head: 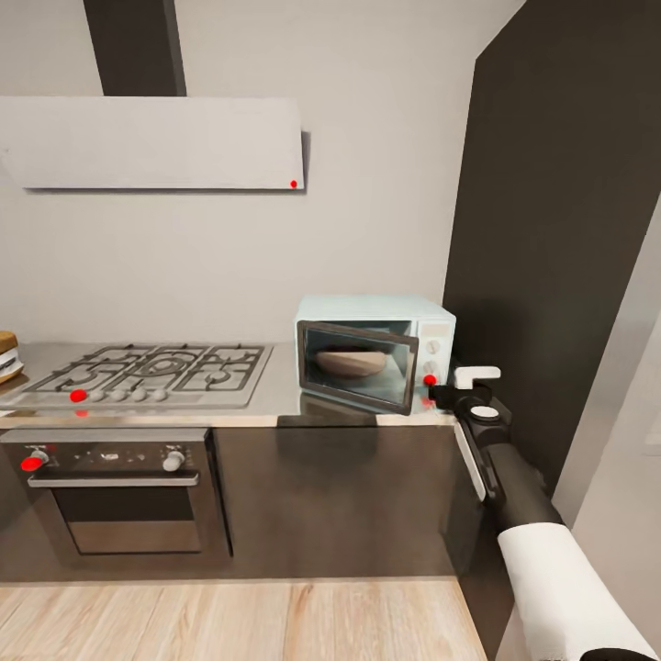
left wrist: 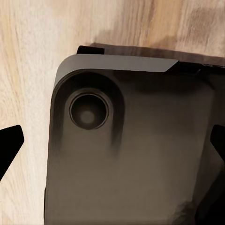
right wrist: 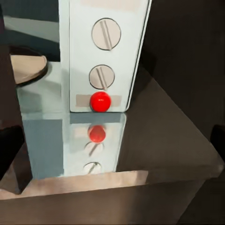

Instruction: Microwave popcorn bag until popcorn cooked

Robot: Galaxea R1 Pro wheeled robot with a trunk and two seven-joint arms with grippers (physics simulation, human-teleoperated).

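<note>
While near microwave [head: 375,351], end effector [head: 450,393] empty.

Even soft light, mirror-glossy countertop [right wrist: 154,140], slight blur

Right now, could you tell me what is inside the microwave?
Through the microwave door's glass, the tan popcorn bag sits in the chamber. Whether any popcorn is in the bag cannot be seen; its sides cover the contents.
</note>
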